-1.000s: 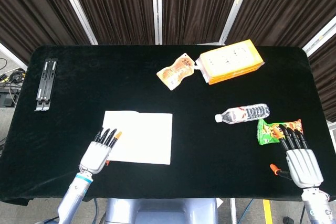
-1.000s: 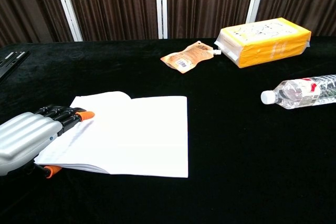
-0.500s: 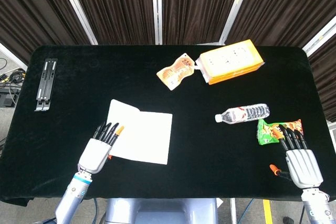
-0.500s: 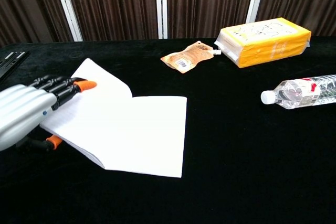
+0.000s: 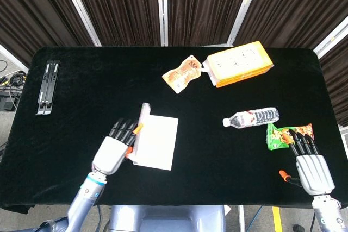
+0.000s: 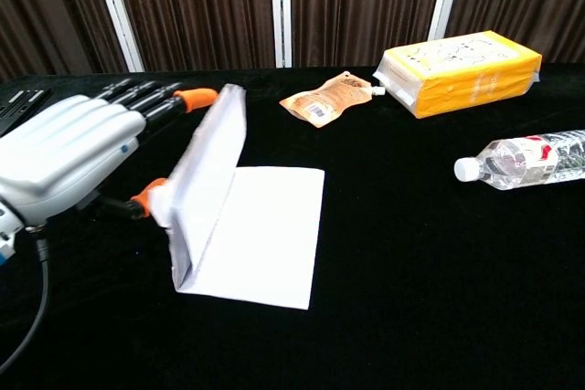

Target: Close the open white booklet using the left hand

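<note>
The white booklet [image 5: 159,144] [image 6: 270,239] lies left of the table's middle, its right half flat on the black cloth. Its left half [image 6: 207,171] stands almost upright, leaning slightly left. My left hand [image 5: 115,151] [image 6: 71,148] is behind that raised half, with the fingers stretched out along its back and the orange-tipped thumb at its lower edge. It pushes the page and grips nothing. My right hand [image 5: 311,168] rests flat near the front right edge with its fingers straight and apart, holding nothing. The chest view does not show it.
An orange pouch [image 5: 182,73] [image 6: 324,100] and a yellow box [image 5: 239,63] [image 6: 462,70] lie at the back. A water bottle [image 5: 252,117] [image 6: 530,160] and a green snack packet [image 5: 283,134] lie on the right. A black folding stand [image 5: 48,87] sits far left.
My left hand has moved right and up, swinging the booklet's left half from nearly flat to almost upright. The right hand has not moved.
</note>
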`<state>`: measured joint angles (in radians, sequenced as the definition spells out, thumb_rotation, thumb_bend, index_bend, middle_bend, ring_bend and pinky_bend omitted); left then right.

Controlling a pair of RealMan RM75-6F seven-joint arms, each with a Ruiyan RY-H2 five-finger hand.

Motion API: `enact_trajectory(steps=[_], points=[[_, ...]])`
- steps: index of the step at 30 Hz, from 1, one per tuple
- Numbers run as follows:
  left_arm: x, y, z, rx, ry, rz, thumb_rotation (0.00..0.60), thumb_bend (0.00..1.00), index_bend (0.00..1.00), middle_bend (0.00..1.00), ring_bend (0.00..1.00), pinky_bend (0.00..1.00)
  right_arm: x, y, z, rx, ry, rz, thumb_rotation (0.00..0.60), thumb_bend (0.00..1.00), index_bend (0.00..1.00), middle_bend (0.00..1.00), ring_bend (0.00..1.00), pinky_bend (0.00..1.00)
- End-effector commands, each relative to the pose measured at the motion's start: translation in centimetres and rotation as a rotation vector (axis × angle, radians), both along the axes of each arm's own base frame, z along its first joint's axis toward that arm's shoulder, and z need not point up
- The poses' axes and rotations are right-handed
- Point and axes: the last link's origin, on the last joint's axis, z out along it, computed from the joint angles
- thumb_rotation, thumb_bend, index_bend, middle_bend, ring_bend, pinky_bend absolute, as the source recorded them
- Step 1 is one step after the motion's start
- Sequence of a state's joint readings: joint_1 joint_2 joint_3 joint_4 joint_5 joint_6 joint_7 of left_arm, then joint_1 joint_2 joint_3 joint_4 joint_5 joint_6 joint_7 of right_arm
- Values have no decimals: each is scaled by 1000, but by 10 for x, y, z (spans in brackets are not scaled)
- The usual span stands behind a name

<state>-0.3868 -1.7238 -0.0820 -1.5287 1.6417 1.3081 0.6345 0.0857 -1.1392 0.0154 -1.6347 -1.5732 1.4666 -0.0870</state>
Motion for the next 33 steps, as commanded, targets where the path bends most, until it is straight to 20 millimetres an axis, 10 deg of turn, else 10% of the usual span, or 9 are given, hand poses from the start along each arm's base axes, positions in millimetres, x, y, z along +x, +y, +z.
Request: enact_trajectory(steps=[1, 10, 18, 33], points=[[15, 1, -3, 15, -5, -46, 600, 523, 0, 0, 0, 0, 0, 0, 0, 0, -1, 0, 600, 45, 0, 0, 0, 0], [5, -3, 1, 57, 42, -20, 600, 422, 0, 0, 0, 0, 0, 0, 4, -8, -9, 1, 600, 46, 0, 0, 0, 0], [-50, -10, 44, 104, 53, 149, 600, 216, 0, 0, 0, 0, 0, 0, 2, -10, 2, 4, 600, 46, 0, 0, 0, 0], [-134, -48, 119, 180, 24, 390, 600, 131, 0, 0, 0, 0, 1, -3, 6, -43, -5, 13, 600, 45, 0, 0, 0, 0]])
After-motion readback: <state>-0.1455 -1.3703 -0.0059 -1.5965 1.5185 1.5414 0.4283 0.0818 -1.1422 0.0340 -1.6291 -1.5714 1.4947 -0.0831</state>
